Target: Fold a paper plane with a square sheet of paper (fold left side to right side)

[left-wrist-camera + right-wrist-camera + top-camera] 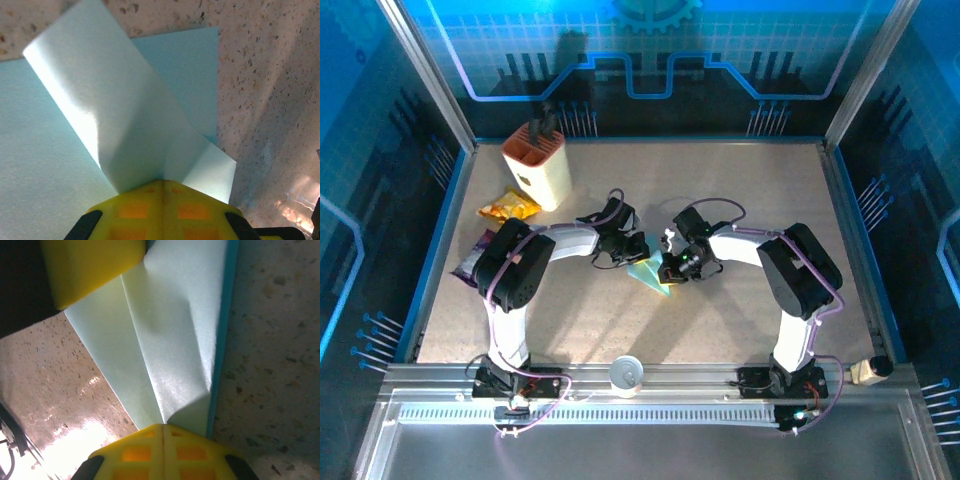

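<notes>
The square sheet of paper [650,273] is light blue and lies mid-table, folded into a narrow pointed paper plane shape. My left gripper [629,252] is at its upper left end. In the left wrist view, this gripper's yellow fingers [135,210] are shut on a raised flap of the sheet [125,115], and the rest lies flat on the table. My right gripper [673,266] is at the sheet's right side. Its yellow fingers [195,452] are shut on a creased fold of the sheet [170,340]. The left gripper's yellow finger [90,265] shows at the top of the right wrist view.
A cream knife block [537,165] stands at the back left. A yellow snack packet [508,207] and a purple one [475,255] lie beside the left arm. A white cup [626,375] sits on the front rail. A small cream object [870,370] is at the front right.
</notes>
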